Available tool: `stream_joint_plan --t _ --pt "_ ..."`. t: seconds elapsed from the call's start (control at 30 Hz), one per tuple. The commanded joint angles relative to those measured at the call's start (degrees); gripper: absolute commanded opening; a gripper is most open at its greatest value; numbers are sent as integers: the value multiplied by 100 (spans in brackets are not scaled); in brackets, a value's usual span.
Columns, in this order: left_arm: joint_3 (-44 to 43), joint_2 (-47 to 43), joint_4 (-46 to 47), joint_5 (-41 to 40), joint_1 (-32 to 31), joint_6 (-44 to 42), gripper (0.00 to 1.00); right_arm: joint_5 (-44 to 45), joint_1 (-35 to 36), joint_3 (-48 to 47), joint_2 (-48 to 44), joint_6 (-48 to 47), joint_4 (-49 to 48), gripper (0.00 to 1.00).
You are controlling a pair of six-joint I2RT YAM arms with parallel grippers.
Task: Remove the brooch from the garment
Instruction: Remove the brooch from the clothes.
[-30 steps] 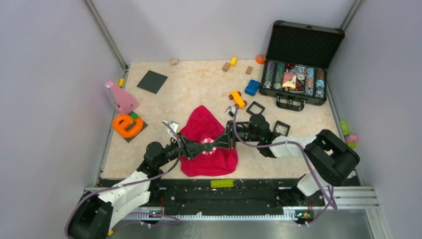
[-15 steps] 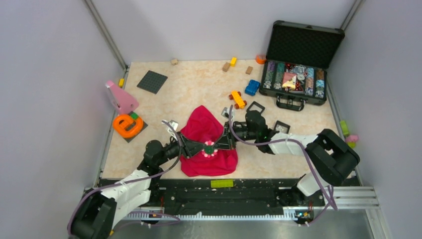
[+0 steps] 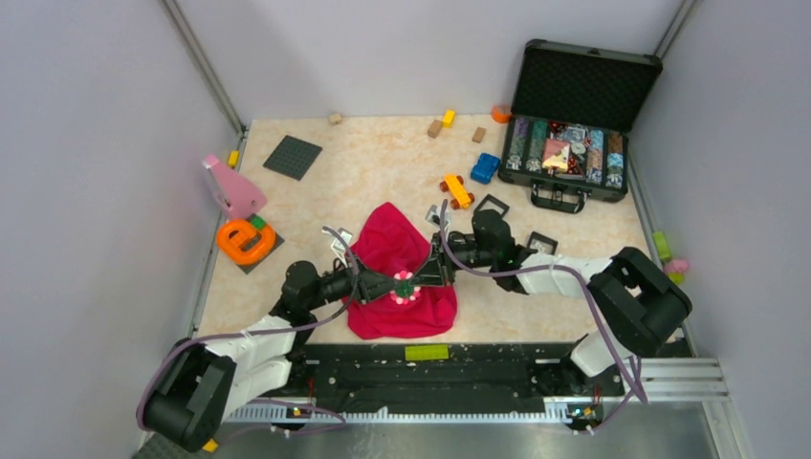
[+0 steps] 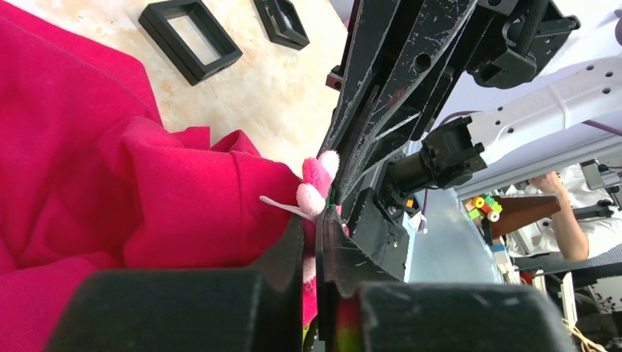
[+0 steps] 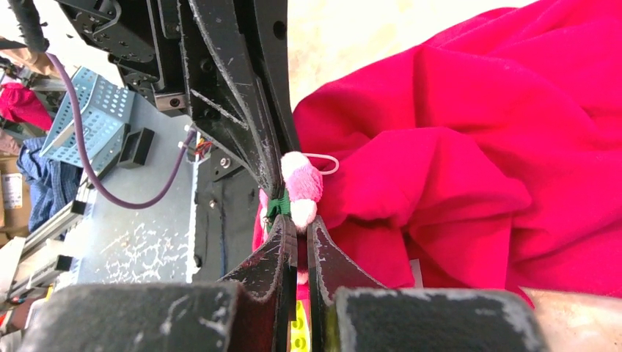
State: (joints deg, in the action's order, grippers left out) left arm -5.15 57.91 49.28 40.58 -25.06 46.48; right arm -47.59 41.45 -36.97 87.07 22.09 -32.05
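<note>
Brooch is held above the near part of the red garment, pink-white petals and dark centre up, about mid tabletop near the front edge. Both claws meet on it. The left claw comes in from the left and the right claw from the right, tips almost touching each other.

In the left wrist view, the left claw is pressed nearly together, pinching the brooch. A pink petal sticks out past the tips, and a fold of garment lies just left of it. The right claw's black fingers fill the upper right.

In the right wrist view, the right claw is also nearly closed with pink showing in the gap, pinching the brooch at its edge. A green bit shows at the tip. The garment is bunched to the right.

Two black frames lie right of the garment by the right arm. An orange car and a blue car are farther back. An open case is at far right, an orange ring and a pink piece at left, and a grey plate at back left.
</note>
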Motion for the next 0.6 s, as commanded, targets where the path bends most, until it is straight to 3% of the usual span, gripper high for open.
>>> stream_joint_plan --t 0.0,0.07,0.17,0.37,0.47,0.57 --pt "-241 -70 255 316 -25 13 0 24 -92 -423 -134 -80 -345 0" --pt "-323 -213 -21 266 -25 -75 0 58 -102 -417 -162 -52 -370 2" --pt "-436 -597 -438 34 -25 -205 0 221 -124 -404 -255 -6 -290 31" --pt "-887 -1843 -2204 -790 -32 -1251 0 950 -154 -195 -707 -340 356 51" --pt "-993 -2200 -2462 -1150 -33 -1590 0 813 -155 202 -762 -141 -274 74" --pt "-1060 -2275 -2453 -1294 -34 -1793 0 383 -148 505 -629 151 -1131 84"
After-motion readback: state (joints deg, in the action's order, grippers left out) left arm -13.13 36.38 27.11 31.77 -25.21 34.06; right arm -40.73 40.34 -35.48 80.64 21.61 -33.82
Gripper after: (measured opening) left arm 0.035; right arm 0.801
